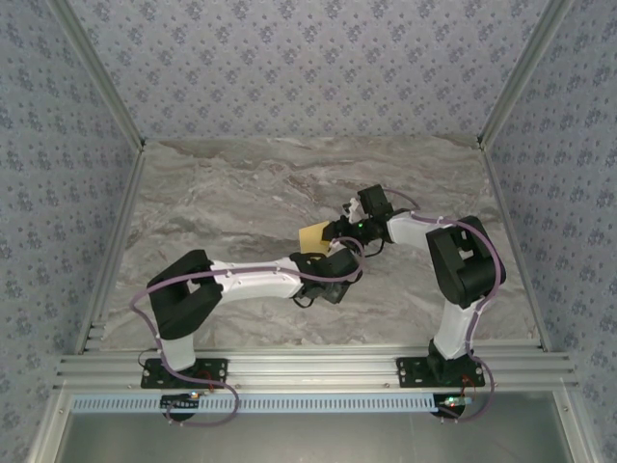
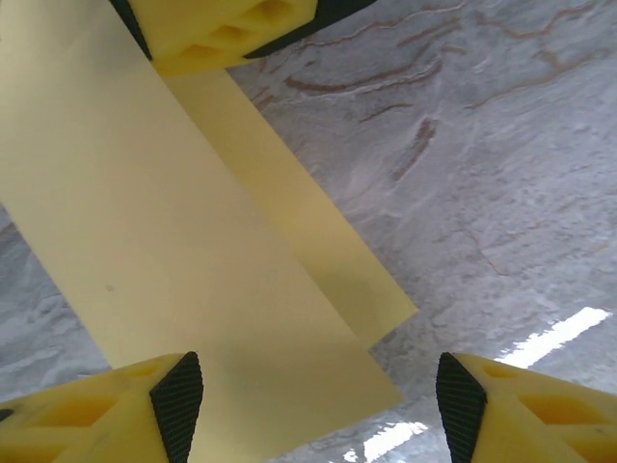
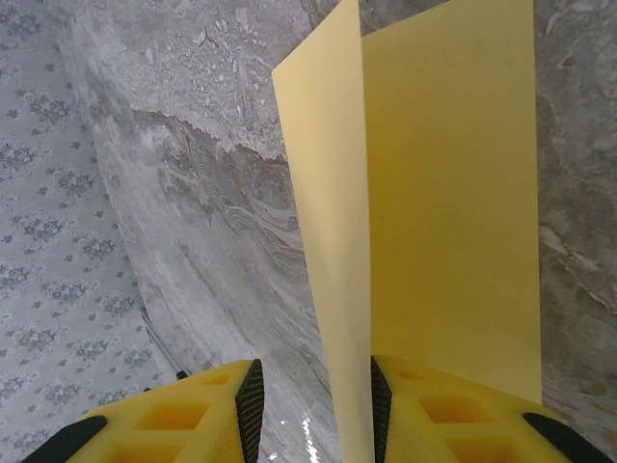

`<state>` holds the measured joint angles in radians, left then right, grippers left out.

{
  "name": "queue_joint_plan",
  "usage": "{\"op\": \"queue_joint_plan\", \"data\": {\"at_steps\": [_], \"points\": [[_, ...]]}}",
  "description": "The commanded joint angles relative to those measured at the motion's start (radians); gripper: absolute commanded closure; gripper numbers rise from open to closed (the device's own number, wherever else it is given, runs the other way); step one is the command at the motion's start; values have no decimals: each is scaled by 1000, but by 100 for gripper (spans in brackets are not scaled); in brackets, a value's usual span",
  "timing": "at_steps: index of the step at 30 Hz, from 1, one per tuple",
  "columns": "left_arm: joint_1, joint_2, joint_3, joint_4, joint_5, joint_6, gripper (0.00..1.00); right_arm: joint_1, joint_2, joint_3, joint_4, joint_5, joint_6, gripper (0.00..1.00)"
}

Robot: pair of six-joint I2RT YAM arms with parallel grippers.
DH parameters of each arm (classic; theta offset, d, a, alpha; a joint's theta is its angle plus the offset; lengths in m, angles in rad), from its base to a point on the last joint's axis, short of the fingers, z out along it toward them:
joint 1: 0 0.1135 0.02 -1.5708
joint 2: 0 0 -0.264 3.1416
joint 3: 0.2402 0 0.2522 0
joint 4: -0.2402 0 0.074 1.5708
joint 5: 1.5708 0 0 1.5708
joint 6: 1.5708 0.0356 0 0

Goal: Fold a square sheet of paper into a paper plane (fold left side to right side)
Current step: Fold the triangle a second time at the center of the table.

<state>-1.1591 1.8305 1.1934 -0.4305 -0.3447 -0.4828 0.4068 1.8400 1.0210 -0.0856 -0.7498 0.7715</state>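
The marble table (image 1: pixel 222 203) has lots of bare room on the left side and at the far side. Metal rails (image 1: pixel 114 241) and flowery walls (image 1: pixel 289 68) close it in on the left, right and far edges. Both arms meet a bit right of the middle, and the yellow sheet of paper (image 1: pixel 310 234) is there, between their tips and well away from every table edge.

The paper is folded, so one part lies over another. In the left wrist view, the top flap (image 2: pixel 174 251) is wide and a thin strip (image 2: pixel 318 241) sticks out from under it on the right. Its edges are straight and its corners are sharp. Bare table lies to the right of the strip.

The left gripper (image 2: pixel 308 405) is partly open. One finger (image 2: pixel 145 405) is over the paper and the other is over bare table. It holds nothing.

The right gripper (image 3: pixel 316 405) is partly open, with a clear gap. One flap (image 3: pixel 328 212) of the paper stands up on its edge in that gap, close against the right finger (image 3: pixel 434 410). The fingers are not squeezed shut on it. The rest of the paper lies flat on the table past that finger.
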Motion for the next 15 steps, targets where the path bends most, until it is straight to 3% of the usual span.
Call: {"op": "queue_joint_plan", "data": {"at_steps": [1, 4, 11, 15], "points": [[-8, 22, 44, -68, -77, -1, 33, 6, 19, 28, -19, -26, 17, 63], [-9, 18, 42, -62, -77, 10, 38, 7, 21, 30, -22, -22, 16, 63], [-10, -35, 1, -12, -43, 30, 62, 8, 30, 42, -51, -10, -5, 63], [-9, -61, -20, 12, -26, 30, 68, 8, 34, 50, -70, -4, -17, 63]]}}
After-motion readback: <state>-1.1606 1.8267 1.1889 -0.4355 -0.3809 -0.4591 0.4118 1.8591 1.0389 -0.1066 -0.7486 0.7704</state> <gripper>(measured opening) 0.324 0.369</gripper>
